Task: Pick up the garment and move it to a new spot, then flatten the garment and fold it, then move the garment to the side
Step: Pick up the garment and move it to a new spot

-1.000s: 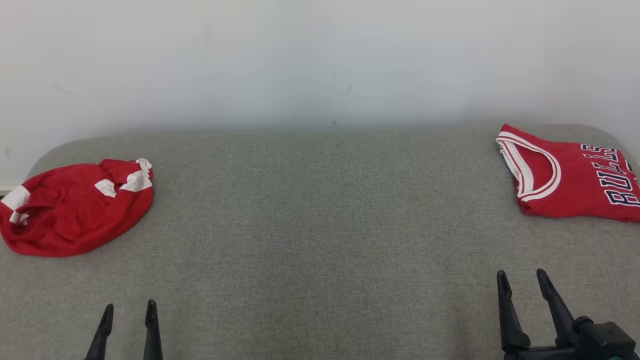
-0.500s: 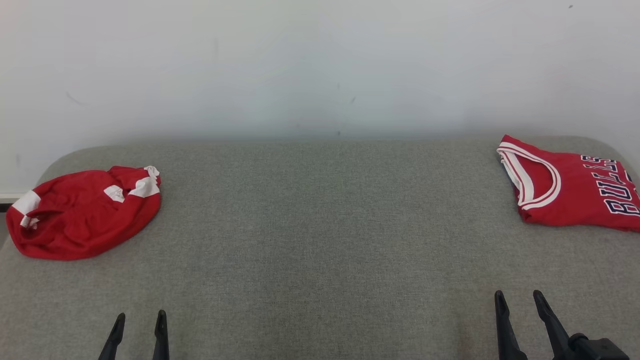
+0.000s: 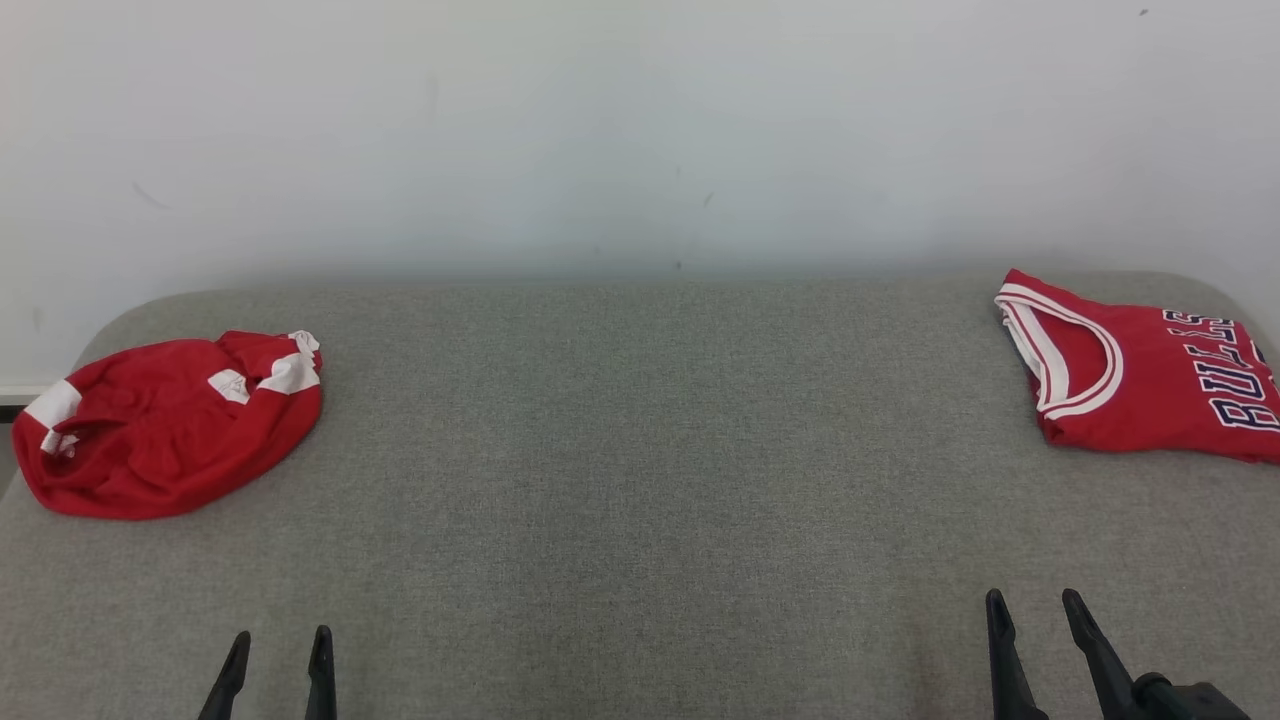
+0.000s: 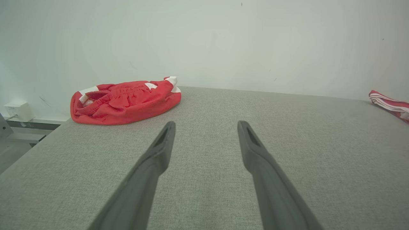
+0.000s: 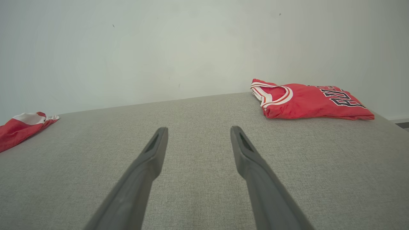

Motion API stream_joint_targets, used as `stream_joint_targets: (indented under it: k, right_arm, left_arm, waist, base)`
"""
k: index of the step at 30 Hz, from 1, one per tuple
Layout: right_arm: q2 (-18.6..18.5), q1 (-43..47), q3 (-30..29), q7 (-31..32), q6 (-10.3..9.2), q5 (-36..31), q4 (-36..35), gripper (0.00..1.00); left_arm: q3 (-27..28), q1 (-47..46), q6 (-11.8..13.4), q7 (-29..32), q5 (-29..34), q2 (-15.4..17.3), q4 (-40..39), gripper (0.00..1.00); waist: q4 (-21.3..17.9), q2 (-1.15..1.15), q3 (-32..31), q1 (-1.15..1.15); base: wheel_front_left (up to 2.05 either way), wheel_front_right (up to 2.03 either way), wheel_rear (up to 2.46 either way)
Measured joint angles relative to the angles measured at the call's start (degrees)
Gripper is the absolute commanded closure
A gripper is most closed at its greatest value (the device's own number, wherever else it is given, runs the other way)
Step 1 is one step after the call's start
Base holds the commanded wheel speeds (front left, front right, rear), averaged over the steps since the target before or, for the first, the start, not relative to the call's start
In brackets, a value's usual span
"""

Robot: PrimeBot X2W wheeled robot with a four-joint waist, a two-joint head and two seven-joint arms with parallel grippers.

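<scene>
A crumpled red garment (image 3: 160, 430) with white patches lies in a heap at the far left of the grey padded surface (image 3: 640, 450); the same crumpled garment (image 4: 124, 102) shows ahead and left of my left gripper (image 4: 206, 123). A folded red jersey (image 3: 1150, 385) with white trim and dark lettering lies flat at the far right, ahead and right of my right gripper (image 5: 199, 127). Both my left gripper (image 3: 280, 635) and right gripper (image 3: 1032, 595) hover low near the front edge, open, holding nothing, well apart from either garment.
A plain white wall rises just behind the surface, whose far corners are rounded. Off the left edge, a small white box (image 4: 12, 110) sits on the wall near the floor. The jersey's edge (image 4: 389, 105) and the heap's edge (image 5: 19, 127) flank a wide bare middle.
The head camera has shifted, so the whole picture sits lower and slightly right. Both grippers show a little lower in view. Neither garment has moved on the surface.
</scene>
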Motion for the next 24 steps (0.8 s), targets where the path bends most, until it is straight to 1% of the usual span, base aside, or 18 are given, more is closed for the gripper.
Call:
stream_joint_targets:
  k: [7,12,18,24]
  right_arm:
    - [0.0,0.0,0.1,-0.2,0.0,0.0,0.3,0.0]
    - [0.0,0.2,0.3,-0.4,0.0,0.3,0.4,0.0]
    - [0.1,0.5,0.8,-0.8,0.0,1.2,1.1,0.0]
    - [0.1,0.8,1.3,-1.5,0.0,1.9,2.2,0.0]
  left_arm:
    - [-0.3,0.0,0.5,-0.1,-0.1,0.0,-0.1,0.0]
    - [-0.2,0.0,0.9,-0.1,-0.5,0.1,-0.3,0.0]
    - [-0.2,0.0,1.5,0.3,-0.6,0.7,-0.7,0.0]
    - [0.2,0.1,2.2,0.9,-0.9,1.4,-1.2,0.0]
  waist:
    - [0.3,0.0,0.0,0.0]
    - [1.8,0.0,0.0,0.0]
    - [5.1,0.0,0.0,0.0]
    - [9.6,0.0,0.2,0.0]
  base:
    - [0.0,0.0,0.0]
    - [0.0,0.0,0.0]
    - [0.0,0.0,0.0]
    - [0.0,0.0,0.0]
